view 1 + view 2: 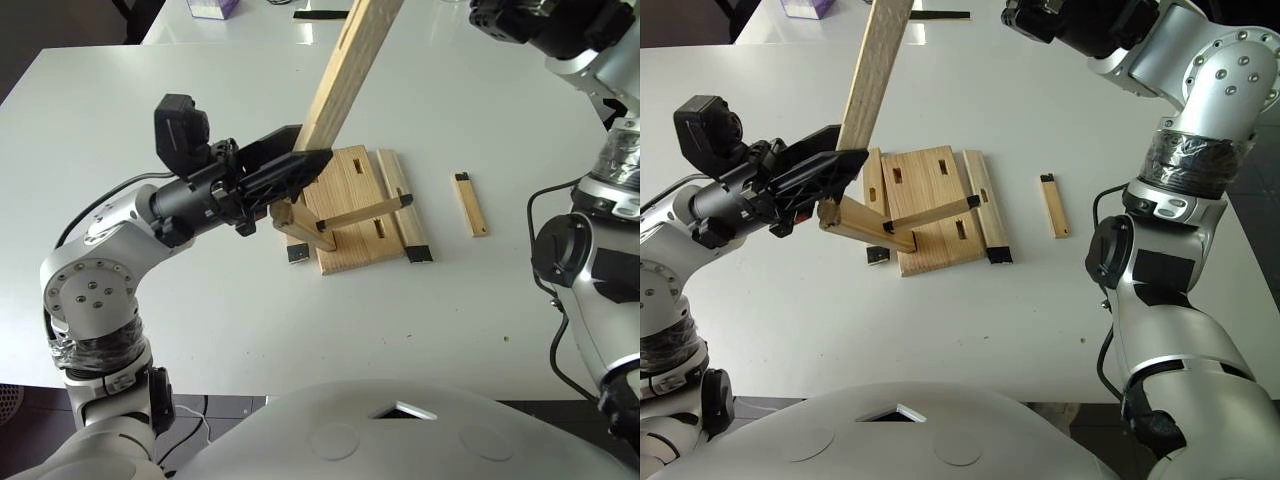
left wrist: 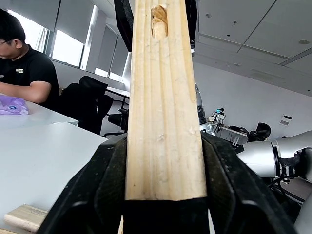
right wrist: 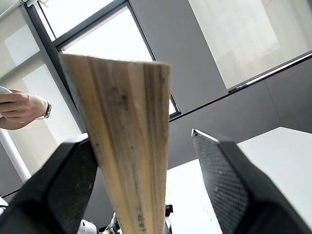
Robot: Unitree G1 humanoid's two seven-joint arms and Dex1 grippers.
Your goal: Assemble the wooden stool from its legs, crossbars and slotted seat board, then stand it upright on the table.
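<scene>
Head camera: left tool (image 1: pixel 312 150) clamped on leg (image 1: pixel 350 70) near its foot. Leg tilts up and away over board (image 1: pixel 355 175), which lies flat on bench (image 1: pixel 150 90). The low grip probably lets the foot be steered. A short bar meets another leg; joined or not, cannot tell. Spare bar (image 1: pixel 470 205) lies well apart on the right.

Left wrist: fingers (image 2: pixel 102 185) tight on both edges, slot (image 2: pixel 158 22) facing camera.

Right wrist: right tool (image 3: pixel 136 141) spread, the leg's top between its fingers and touching one, likely to steady it.
</scene>
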